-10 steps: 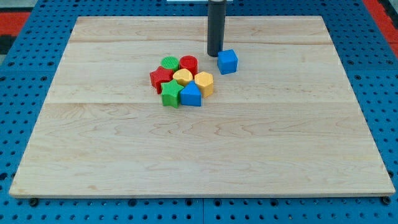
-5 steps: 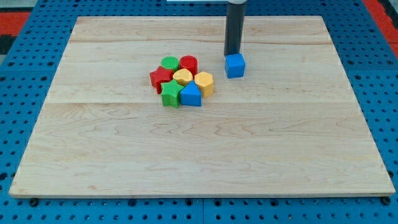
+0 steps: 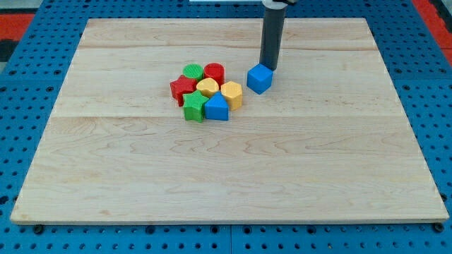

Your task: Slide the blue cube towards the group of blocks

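Observation:
The blue cube [image 3: 259, 78] sits on the wooden board, just to the right of the group of blocks. My tip [image 3: 269, 68] is right behind the cube, at its upper right corner, touching or nearly touching it. The group holds a green cylinder [image 3: 192, 71], a red cylinder [image 3: 215, 72], a red star [image 3: 182, 89], a yellow heart-like block [image 3: 207, 87], a yellow hexagon [image 3: 232, 93], a green star [image 3: 193, 106] and a blue house-shaped block [image 3: 217, 108]. A small gap separates the cube from the yellow hexagon.
The wooden board [image 3: 226, 176] lies on a blue pegboard surface [image 3: 28, 85]. A red area [image 3: 14, 21] shows at the view's top left corner.
My tip moved from the cube's left side around to its upper right. The blue cube shifted slightly right, then back left and down towards the group, and turned a little.

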